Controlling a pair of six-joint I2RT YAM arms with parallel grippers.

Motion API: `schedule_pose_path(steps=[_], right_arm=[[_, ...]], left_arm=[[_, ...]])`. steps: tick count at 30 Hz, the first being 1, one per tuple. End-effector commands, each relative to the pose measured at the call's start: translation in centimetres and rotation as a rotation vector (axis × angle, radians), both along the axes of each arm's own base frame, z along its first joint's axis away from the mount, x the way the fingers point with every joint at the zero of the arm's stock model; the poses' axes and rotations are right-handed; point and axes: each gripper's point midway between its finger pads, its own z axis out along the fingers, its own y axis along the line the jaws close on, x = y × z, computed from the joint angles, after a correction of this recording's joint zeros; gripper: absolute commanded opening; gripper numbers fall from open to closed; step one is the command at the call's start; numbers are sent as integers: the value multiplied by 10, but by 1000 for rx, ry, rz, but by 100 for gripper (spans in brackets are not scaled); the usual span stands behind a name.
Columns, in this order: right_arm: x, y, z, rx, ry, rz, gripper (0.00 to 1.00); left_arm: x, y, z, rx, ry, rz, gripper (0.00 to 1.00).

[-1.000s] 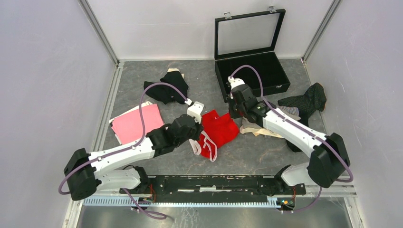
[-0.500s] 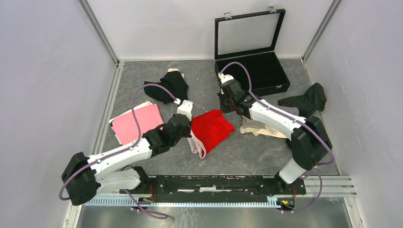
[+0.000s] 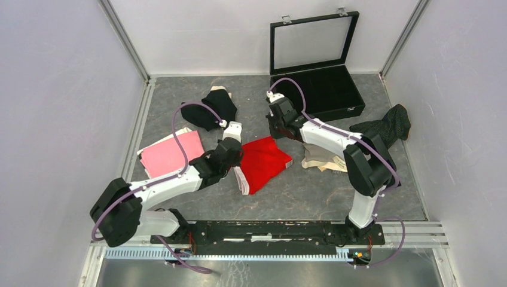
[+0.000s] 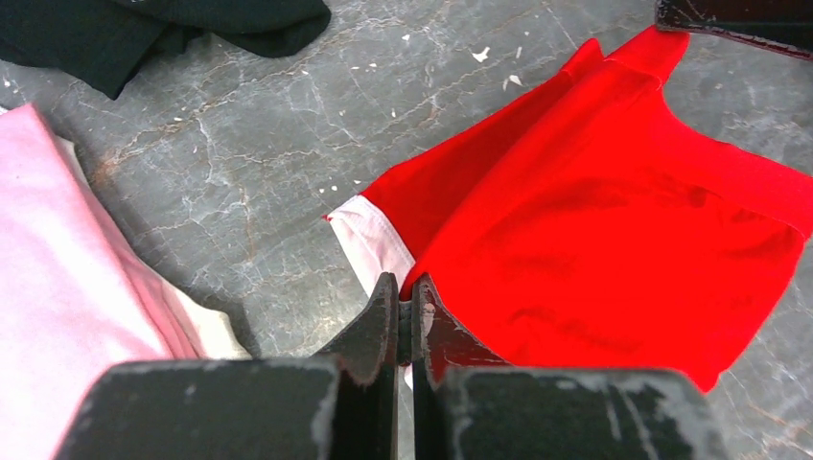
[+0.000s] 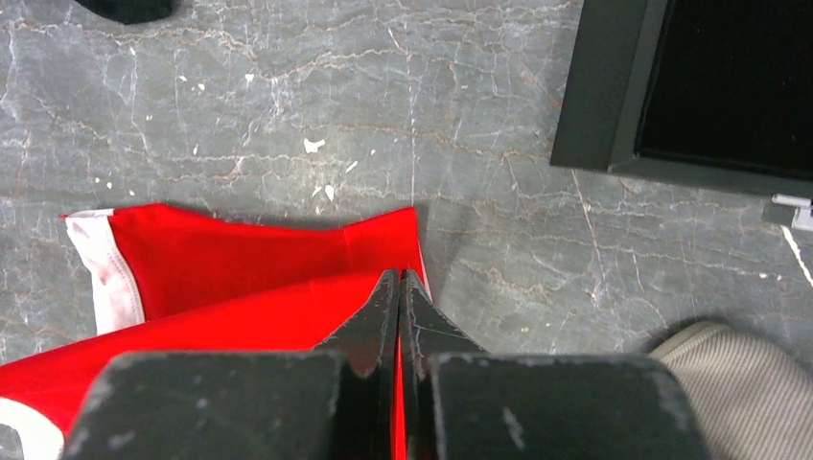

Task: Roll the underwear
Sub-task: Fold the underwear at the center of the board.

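Two grippers, both closed on one garment.

Item 1, red underwear [image 3: 266, 162]: spread nearly flat near the middle of the table [image 3: 299, 194], with its white waistband [image 4: 369, 244] along the left edge.

Item 2, left gripper [image 4: 403, 309]: fingers pressed together, pinching the cloth on the waistband side, where the white meets the red.

Item 3, right gripper [image 5: 400, 292]: fingers likewise clamped together, on the far corner of the same red cloth, the corner nearest the case. From above, the two arms reach in from either side with the red piece stretched between them.

Item 4, black garment [image 3: 214, 107]: crumpled, behind the left gripper and apart from it.

Item 5, pink garment [image 3: 172, 154]: lying flat to the left of the red piece, beside the left arm.

Item 6, beige garment [image 3: 320, 158]: bunched just right of the red piece and partly under the right arm.

Item 7, dark pinstriped garment [image 3: 385, 127]: heaped by the right wall, right up against the cloths beside it.

Item 8, black case [image 5: 604, 86]: at the back of the table, with its glass lid standing upright.
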Motion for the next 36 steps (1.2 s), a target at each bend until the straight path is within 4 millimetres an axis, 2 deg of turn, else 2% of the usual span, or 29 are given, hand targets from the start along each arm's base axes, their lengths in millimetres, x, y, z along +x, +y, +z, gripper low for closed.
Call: schedule_pose_path(steps=[1, 8, 16, 19, 26, 29, 32, 36], right_arm=[[26, 7, 12, 19, -59, -4, 0], [33, 7, -4, 15, -34, 4, 0], [40, 10, -13, 17, -19, 13, 0], [43, 12, -16, 18, -14, 16, 0], [47, 9, -19, 7, -15, 7, 0], [48, 8, -19, 7, -17, 5, 0], [49, 8, -16, 11, -26, 10, 2], [46, 10, 0, 49, -67, 29, 15]], left_arm=[[21, 7, 4, 20, -67, 56, 2], [31, 8, -14, 59, -53, 78, 2], [46, 20, -19, 90, -70, 139, 6], [51, 21, -21, 100, -71, 146, 11], [65, 22, -25, 112, -73, 153, 12], [70, 23, -26, 110, -75, 161, 20], [78, 25, -27, 109, -77, 173, 23], [92, 24, -20, 101, -95, 190, 37]])
